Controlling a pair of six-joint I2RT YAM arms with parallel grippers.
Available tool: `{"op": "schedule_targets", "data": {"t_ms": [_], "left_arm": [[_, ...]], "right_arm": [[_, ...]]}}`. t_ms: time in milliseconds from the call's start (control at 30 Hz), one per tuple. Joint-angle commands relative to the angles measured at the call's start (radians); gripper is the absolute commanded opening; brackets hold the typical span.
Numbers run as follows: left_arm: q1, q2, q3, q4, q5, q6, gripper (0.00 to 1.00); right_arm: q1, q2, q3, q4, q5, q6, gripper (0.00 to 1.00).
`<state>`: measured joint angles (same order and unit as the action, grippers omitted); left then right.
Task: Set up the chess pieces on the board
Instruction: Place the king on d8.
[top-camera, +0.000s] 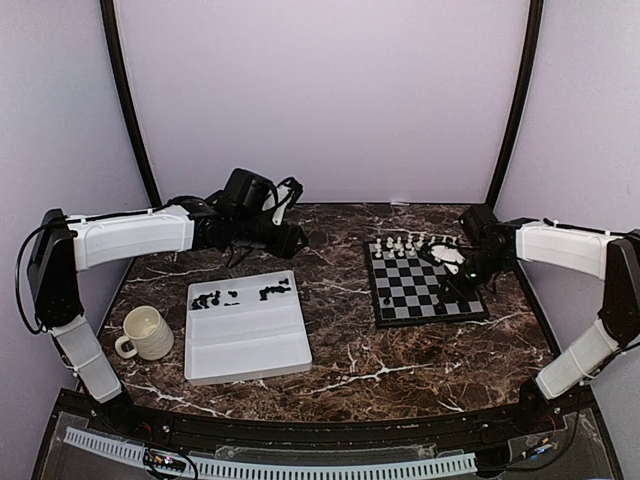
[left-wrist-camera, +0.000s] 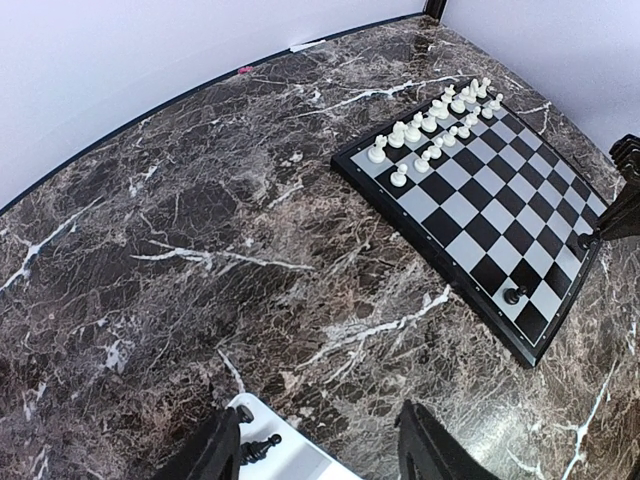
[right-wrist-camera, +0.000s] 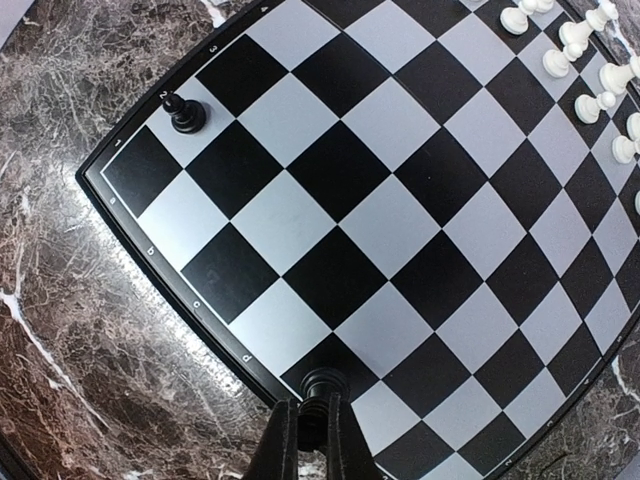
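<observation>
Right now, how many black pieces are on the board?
2. One pawn stands free on a light square near a board corner; the other piece is at an edge square, pinched in the right hand. None seems hidden.

Table (left-wrist-camera: 180, 260): polished dark marble-look, white veins. Board (right-wrist-camera: 300, 215): smooth, slight sheen. Tray (top-camera: 250, 345): matt white, probably plastic.

Bright, even, diffuse light fills the white-walled cell, casting only faint soft shadows and laying a pale sheen on the polished marble tabletop (top-camera: 400, 350) and the board (right-wrist-camera: 285, 215), whose straight rim bows with wide-angle distortion in both wrist views, while the overhead view looks slightly soft
</observation>
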<state>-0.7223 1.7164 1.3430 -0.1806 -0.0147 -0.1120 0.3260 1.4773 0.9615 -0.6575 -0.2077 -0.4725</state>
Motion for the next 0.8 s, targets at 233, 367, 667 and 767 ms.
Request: {"op": "schedule_targets", "data": {"t_ms": [233, 367, 667, 767], "left_arm": [[0.002, -0.027, 0.030, -0.019, 0.012, 0.013, 0.56], [0.002, -0.025, 0.030, -0.020, 0.012, 0.014, 0.56], [0.002, -0.023, 0.030, -0.023, 0.013, 0.011, 0.55], [0.002, -0.021, 0.031, -0.024, 0.013, 0.011, 0.55]], "right_arm": [[-0.012, 0.018, -0.024, 0.029, 0.000, 0.013, 0.03], [-0.013, 0.028, -0.019, 0.034, -0.002, 0.014, 0.04], [-0.014, 0.042, -0.013, 0.039, -0.006, 0.022, 0.19], [-0.014, 0.035, -0.011, 0.036, -0.004, 0.025, 0.26]]}}
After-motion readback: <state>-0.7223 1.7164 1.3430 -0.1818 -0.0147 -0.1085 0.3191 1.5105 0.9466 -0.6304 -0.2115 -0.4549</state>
